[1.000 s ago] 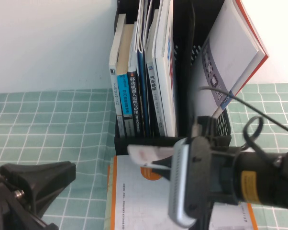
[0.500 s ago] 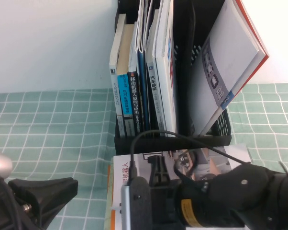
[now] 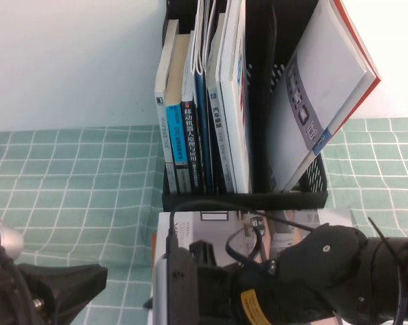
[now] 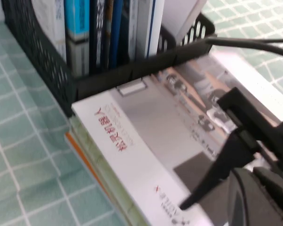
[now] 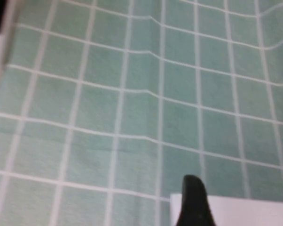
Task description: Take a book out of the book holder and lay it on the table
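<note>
Lying flat on the desk [image 3: 75,183] just in front of the holder [image 3: 211,200], the book [image 3: 190,230] rests face up on a short stack; an orange edge [image 3: 155,247] of the stack peeks out on its left side. From the high view only the book's far strip shows, since the right arm crosses over the rest of it from the right; the right gripper [image 3: 190,271] sits low over the book at the near edge of the scene. The left gripper [image 3: 62,284] waits at the near left corner over bare cloth, well apart from the book; its jaws are closed.

The left wrist view gives what the high one hides: the book [image 4: 146,122] with its pale cover, title lettering and robot photos, its far edge touching the holder [image 4: 38,61], and the orange-edged book [image 4: 85,155] under it; the right gripper [image 4: 212,165] hangs dark just above the cover, a black cable [image 4: 245,43] running past behind. I cannot tell how its jaws stand, and nothing shows as held.

The right wrist view shows mostly checked desk [image 5: 132,94] and a white corner at the edge.

Up in the holder, a row of books stands upright on the left; a grey book [image 3: 326,88] leans out to the right.
</note>
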Tool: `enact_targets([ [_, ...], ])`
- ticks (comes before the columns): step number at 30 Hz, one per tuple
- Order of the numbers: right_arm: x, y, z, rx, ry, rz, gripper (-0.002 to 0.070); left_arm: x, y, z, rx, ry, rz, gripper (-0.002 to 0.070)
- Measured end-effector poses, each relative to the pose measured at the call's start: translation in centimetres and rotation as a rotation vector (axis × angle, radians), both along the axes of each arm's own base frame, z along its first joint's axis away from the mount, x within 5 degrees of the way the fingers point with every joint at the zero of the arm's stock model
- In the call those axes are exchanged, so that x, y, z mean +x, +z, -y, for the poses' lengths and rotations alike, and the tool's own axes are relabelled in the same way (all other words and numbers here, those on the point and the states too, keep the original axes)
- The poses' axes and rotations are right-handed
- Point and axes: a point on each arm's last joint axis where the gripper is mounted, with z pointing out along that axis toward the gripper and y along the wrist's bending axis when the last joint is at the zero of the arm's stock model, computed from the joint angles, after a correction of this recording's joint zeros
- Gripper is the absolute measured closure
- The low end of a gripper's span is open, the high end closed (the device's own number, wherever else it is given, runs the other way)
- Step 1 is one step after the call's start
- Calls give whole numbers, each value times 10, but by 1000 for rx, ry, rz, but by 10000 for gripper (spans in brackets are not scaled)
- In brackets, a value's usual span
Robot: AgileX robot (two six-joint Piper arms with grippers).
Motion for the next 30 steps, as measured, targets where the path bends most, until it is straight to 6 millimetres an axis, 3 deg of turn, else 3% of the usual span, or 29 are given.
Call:
enact_targets([
  [6, -18, 3, -2, 38, 94, -201, 251, -3, -5, -1, 28, -3, -69, 676],
  [8, -21, 4, -2, 41, 102, -249, 288, -4, -5, -1, 18, -4, -78, 676],
  [10, -21, 4, -2, 42, 103, -260, 400, -4, -4, 0, -3, -4, -81, 676],
  [13, -14, 13, 2, 56, 71, -154, 582, -4, -1, 3, -57, -5, -74, 676],
  [17, 10, 47, 20, 74, -104, 188, 655, -2, 3, 5, -110, -3, -54, 676],
  [20, 25, 86, 46, 64, -299, 502, 668, -2, 5, 5, -120, -3, -34, 676],
  [24, 33, 139, 104, -67, -691, 779, 675, 1, 6, 4, -100, 3, 15, 676],
  [26, 26, 157, 137, -229, -820, 806, 676, 2, 7, 3, -84, 13, 37, 676],
  [28, 11, 163, 168, -378, -906, 713, 677, 4, 7, 1, -56, 27, 65, 676],
  [30, -6, 164, 188, -420, -934, 593, 677, 6, 7, -1, -25, 35, 97, 676],
])
